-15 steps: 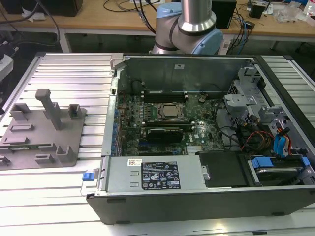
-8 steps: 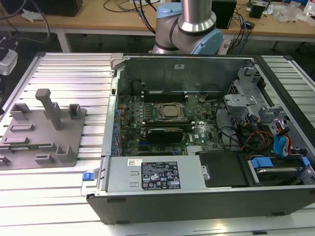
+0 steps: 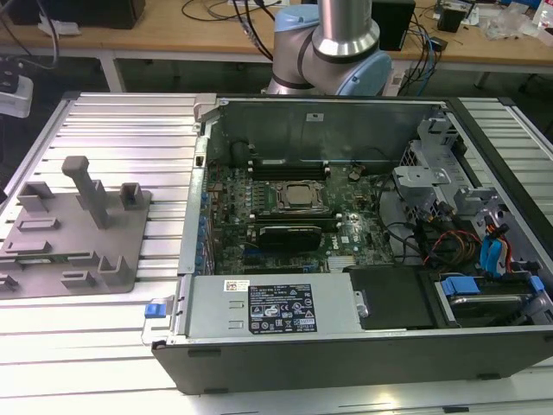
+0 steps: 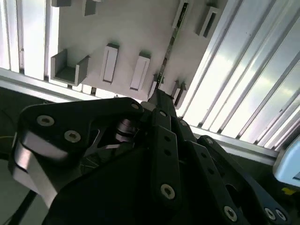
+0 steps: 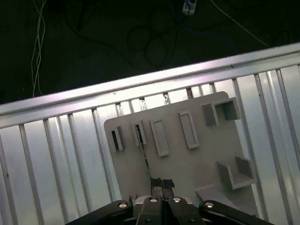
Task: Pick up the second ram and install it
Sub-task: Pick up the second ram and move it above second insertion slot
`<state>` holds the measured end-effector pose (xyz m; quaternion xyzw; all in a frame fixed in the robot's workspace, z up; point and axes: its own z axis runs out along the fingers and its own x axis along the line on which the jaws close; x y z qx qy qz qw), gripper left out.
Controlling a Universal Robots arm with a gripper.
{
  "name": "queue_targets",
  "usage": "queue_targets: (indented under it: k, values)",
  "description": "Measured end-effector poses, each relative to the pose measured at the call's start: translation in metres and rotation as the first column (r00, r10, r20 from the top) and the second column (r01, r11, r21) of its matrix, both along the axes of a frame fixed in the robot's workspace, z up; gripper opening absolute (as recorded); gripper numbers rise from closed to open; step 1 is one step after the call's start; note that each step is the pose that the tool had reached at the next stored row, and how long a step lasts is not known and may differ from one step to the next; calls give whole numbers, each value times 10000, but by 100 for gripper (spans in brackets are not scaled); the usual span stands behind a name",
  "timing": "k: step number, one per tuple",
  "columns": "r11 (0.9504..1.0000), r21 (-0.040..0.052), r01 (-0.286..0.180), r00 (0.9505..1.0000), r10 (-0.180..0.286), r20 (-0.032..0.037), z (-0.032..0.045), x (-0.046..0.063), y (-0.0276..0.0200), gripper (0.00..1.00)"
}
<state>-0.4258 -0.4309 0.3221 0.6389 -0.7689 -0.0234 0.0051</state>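
1. In the first wrist view your hand (image 5: 157, 185) has its fingers drawn nearly together. Beyond them is the second ram (image 5: 145, 154), which you see edge-on as a thin dark line.
2. The stick sits in the grey holder plate (image 5: 187, 164), which lies on the ribbed aluminium table (image 5: 56, 154).
3. Expect it to be light and stiff but fragile. It is a thin board that probably will not forgive twisting or a skewed push.
4. Hold it by the bare faces near the upper edge. Leave the contact edge free.
5. The grip area is narrow, so once held the stick could pivot between the pads if it is bumped.
6. The second wrist view shows the stick from the other side, with its length lying beyond the fingertips.
7. The exterior view gives you the open computer case (image 3: 363, 346). Its motherboard (image 3: 346, 233) and processor (image 3: 300, 197) lie to the exterior view's right of the plate.
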Motion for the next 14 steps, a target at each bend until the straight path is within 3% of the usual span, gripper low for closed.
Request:
queue_targets:
  k: [3,5,14]
  values:
    - [9973,-1,-740,9973,740,-1,-2,0,0,8]
    - [9971,-1,-757,9971,757,-1,-3,0,0,8]
    - [9971,0,-759,9971,759,0,-136,-1,0,8]
